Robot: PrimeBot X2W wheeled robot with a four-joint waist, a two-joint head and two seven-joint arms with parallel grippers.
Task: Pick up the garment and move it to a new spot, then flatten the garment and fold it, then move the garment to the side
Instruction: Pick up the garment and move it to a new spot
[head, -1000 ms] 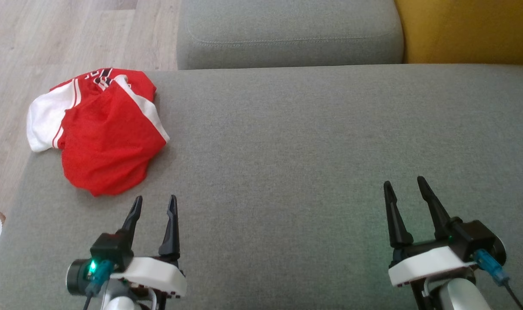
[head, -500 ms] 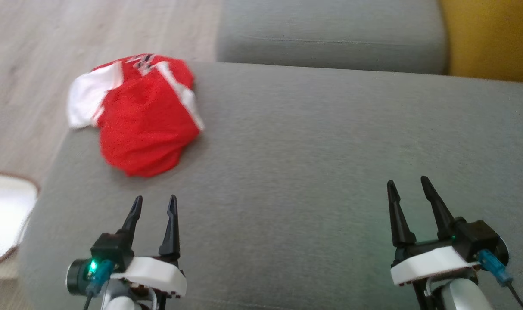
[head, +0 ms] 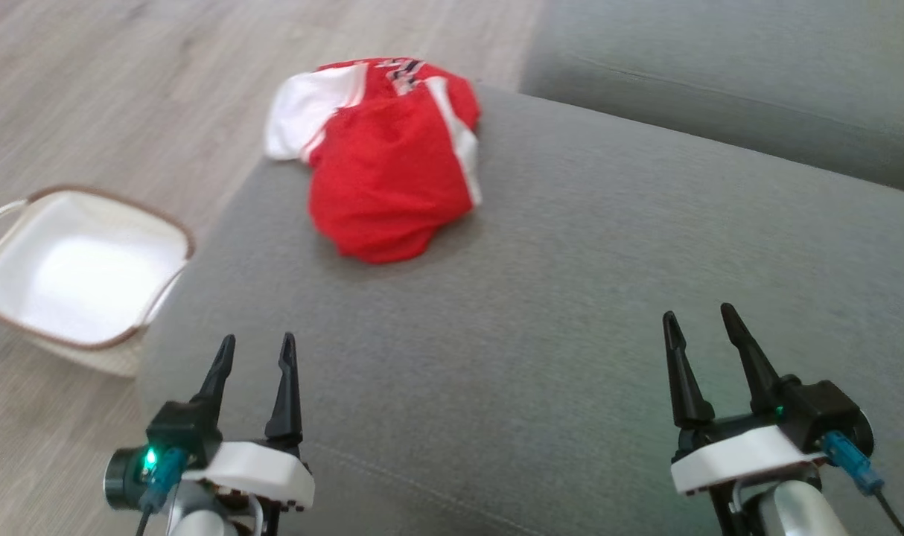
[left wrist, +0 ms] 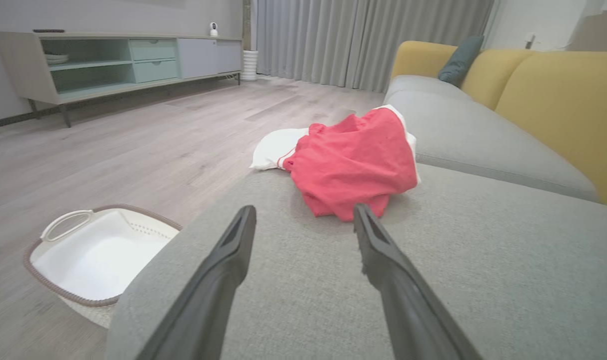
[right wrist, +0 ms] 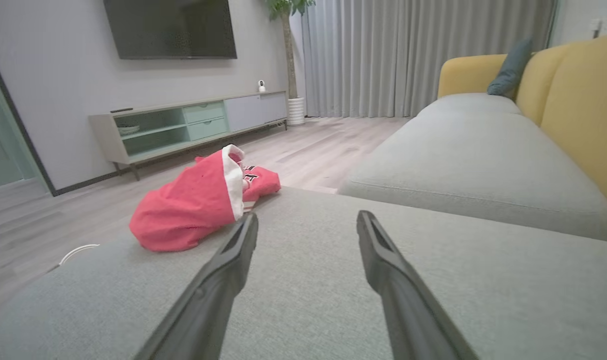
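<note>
The garment (head: 389, 167) is a crumpled red and white jersey lying at the far left corner of the grey sofa seat (head: 608, 283), one white sleeve hanging over the edge. From the left wrist the garment (left wrist: 353, 162) lies just beyond the fingertips; from the right wrist the garment (right wrist: 198, 205) is off to the left. My left gripper (head: 257, 344) hovers open over the seat's near left edge, well short of the cloth. My right gripper (head: 699, 316) hovers open at the near right, with nothing between its fingers.
A white basket (head: 80, 272) with a brown rim stands on the wooden floor (head: 124, 89) left of the sofa. A second grey seat cushion (head: 720, 82) lies beyond. Yellow backrests (left wrist: 558, 100) rise on the far side. A low TV cabinet (right wrist: 183, 125) lines the wall.
The head camera has swung left, so the basket and more floor have come into view and the garment sits further right in the picture. Both grippers stay open and apart from the cloth.
</note>
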